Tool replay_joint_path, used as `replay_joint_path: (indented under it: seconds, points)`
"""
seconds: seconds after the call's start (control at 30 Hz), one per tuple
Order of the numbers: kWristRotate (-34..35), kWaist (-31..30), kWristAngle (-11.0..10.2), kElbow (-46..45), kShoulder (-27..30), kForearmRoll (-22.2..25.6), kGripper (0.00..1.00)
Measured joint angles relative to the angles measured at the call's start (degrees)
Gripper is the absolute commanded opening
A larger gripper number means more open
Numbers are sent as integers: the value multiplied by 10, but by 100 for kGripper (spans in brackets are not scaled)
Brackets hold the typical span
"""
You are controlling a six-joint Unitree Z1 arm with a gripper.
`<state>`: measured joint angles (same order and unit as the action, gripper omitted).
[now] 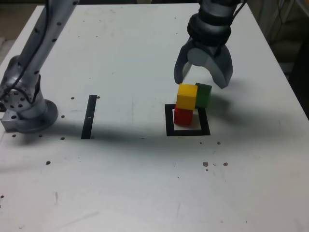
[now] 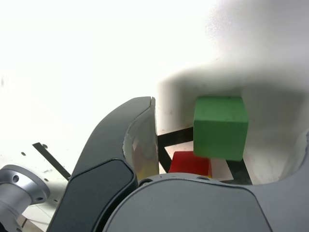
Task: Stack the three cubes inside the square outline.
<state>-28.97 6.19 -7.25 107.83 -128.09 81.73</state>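
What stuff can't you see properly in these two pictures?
- Green cube, exterior view: the yellow cube covers part of it, so whether it rests on anything is unclear.
- Yellow cube, wrist view: hidden behind the end effector.
- Red cube, wrist view: the lower part is cut off by the end effector's body.
- Square outline, wrist view: mostly covered by the cubes and the end effector.

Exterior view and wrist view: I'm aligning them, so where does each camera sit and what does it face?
Exterior view: high off the table, looking down at the square outline; arm base and open end effector show.
Wrist view: behind the end effector, facing the green cube; both fingers show.
Shared: green cube, red cube, outline.
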Motion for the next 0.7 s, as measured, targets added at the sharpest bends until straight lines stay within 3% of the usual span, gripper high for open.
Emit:
replay_joint_path:
  seconds: [0.4,0.7]
  points:
    - [-3,2,9,32,-51,13,87]
    - [-3,2,5,42,-64,19,64]
